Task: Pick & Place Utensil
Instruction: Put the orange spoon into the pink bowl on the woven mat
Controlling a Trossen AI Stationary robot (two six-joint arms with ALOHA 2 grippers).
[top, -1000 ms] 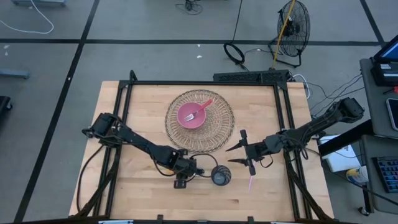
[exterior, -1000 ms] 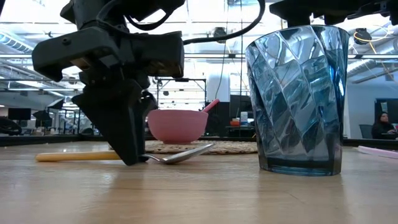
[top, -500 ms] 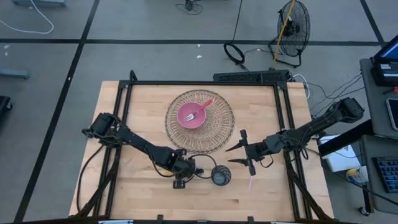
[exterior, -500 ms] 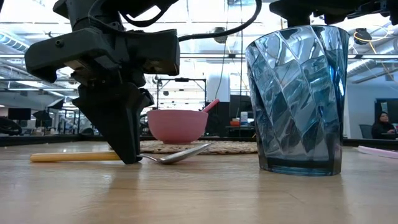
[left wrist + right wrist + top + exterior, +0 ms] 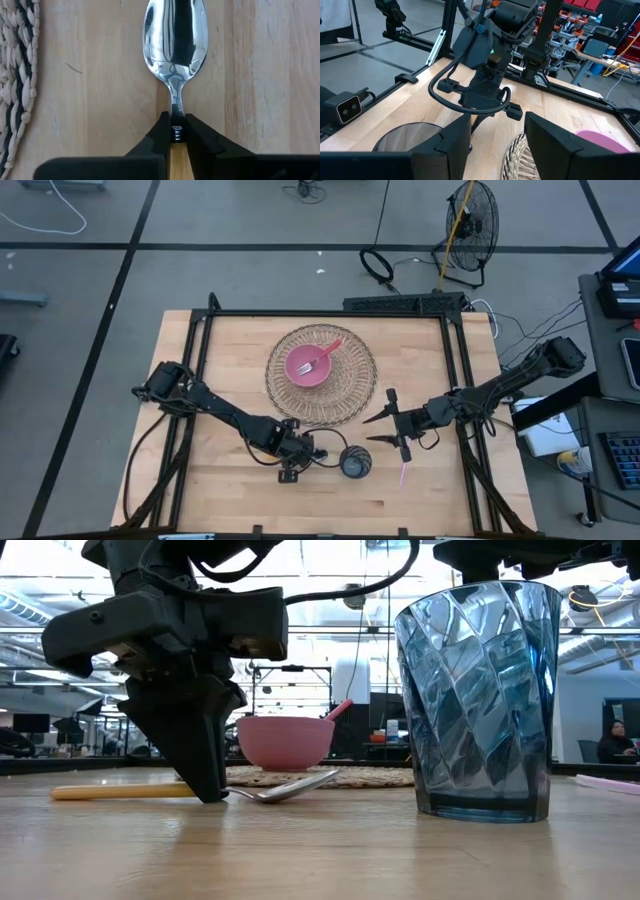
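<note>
A spoon (image 5: 285,787) with a shiny metal bowl and a yellow handle lies flat on the wooden table, just near of the woven mat (image 5: 320,380). My left gripper (image 5: 176,127) points steeply down over it and is shut on it. On the mat stands a pink bowl (image 5: 308,365) with a fork (image 5: 318,360) in it. My right gripper (image 5: 385,427) hangs open above the table at the right, level, touching nothing. My left gripper pinches the spoon's neck (image 5: 176,116), where the metal meets the yellow handle, between its two fingertips (image 5: 161,131). The fingers come from above, pointing steeply down, and lie across the spoon. The spoon's bowl (image 5: 175,40) and handle (image 5: 120,792) rest on the table.
A blue ribbed glass cup (image 5: 355,463) stands upright just right of the left gripper. A pink stick-like utensil (image 5: 403,473) lies on the table near the right gripper. A black frame (image 5: 330,313) borders the tabletop.
My left gripper has drawn its fingers in onto the spoon's neck and tipped a little. The spoon stays lying on the table.
</note>
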